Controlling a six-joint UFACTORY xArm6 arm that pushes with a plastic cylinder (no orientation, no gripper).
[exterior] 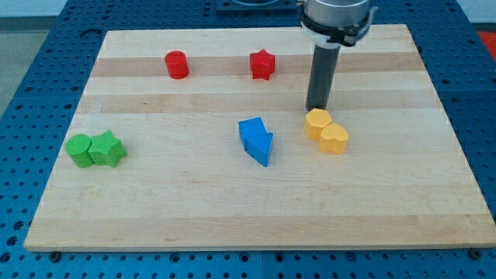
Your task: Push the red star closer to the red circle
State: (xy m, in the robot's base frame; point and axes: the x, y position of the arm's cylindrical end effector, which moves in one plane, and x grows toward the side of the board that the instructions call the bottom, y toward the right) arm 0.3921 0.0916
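The red star (263, 64) lies near the view's top, right of centre-left. The red circle (177, 64) lies to its left at the same height, well apart from it. My tip (316, 108) stands right of and below the red star, just above the yellow hexagon (317, 123), close to or touching it. The rod rises to the arm at the view's top.
A yellow heart (335, 139) touches the yellow hexagon at its lower right. Two blue blocks (255, 139) sit together at the centre. A green circle (78, 149) and green star (108, 149) touch at the view's left. The wooden board (434, 194) has edges all around.
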